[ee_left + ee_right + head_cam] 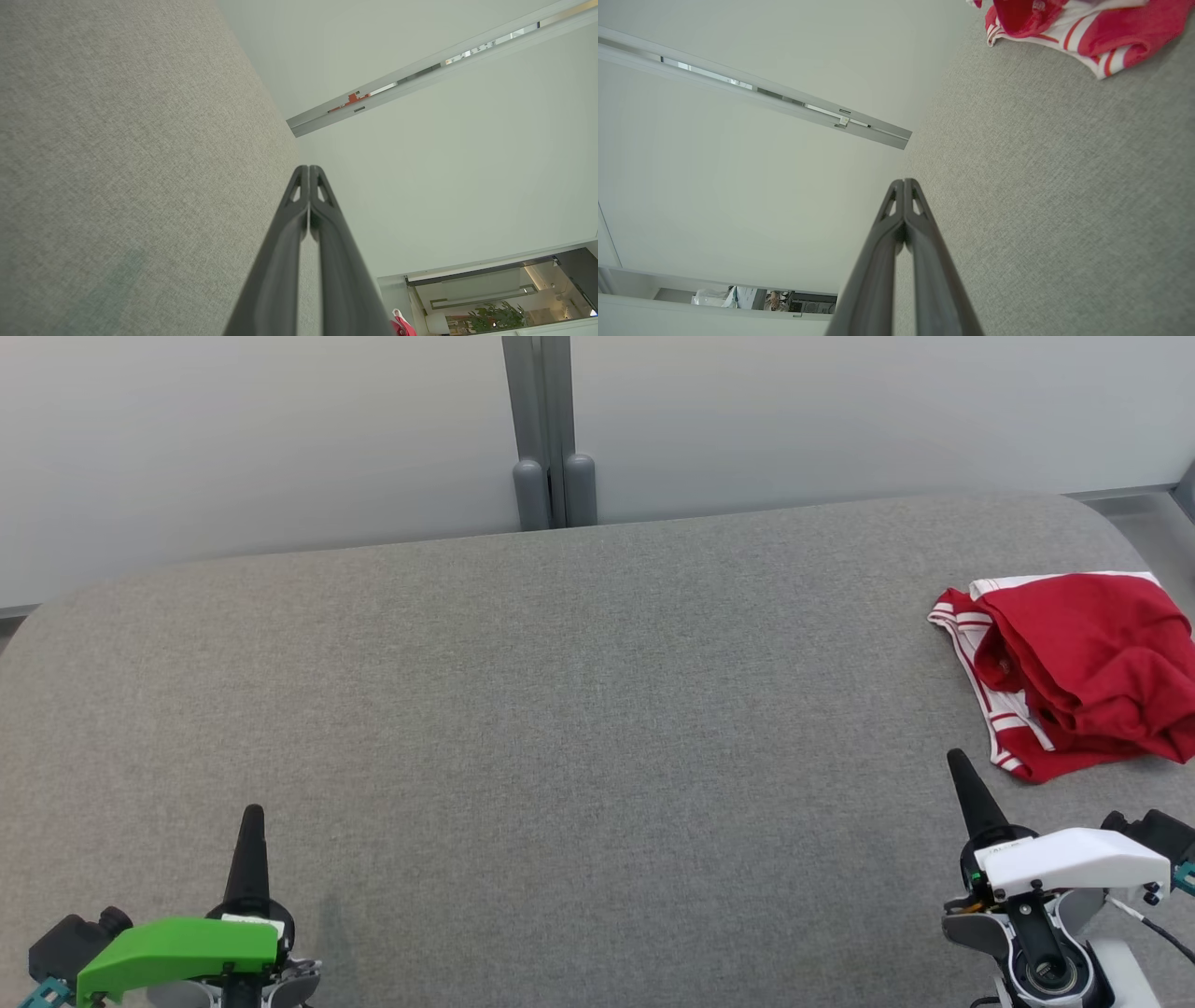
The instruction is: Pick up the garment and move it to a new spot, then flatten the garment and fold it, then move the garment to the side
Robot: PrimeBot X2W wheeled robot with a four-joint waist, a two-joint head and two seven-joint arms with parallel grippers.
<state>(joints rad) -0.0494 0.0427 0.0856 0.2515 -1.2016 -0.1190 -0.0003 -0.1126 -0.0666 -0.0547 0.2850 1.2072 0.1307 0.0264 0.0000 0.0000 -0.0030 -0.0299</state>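
The garment [1074, 667] is a crumpled red piece with red-and-white striped trim, lying at the far right of the grey padded table [560, 709]. In the right wrist view the garment [1069, 28] sits at the top right. My right gripper [957, 761] is shut and empty, a short way in front of the garment and not touching it; its fingers [903, 184] meet at the tips. My left gripper [252, 814] is shut and empty at the lower left, far from the garment. Its fingers [308, 170] are pressed together.
A pale wall with a grey vertical post [551, 429] runs behind the table. The table's rounded back corners curve off at the far left and far right. The garment lies close to the right edge.
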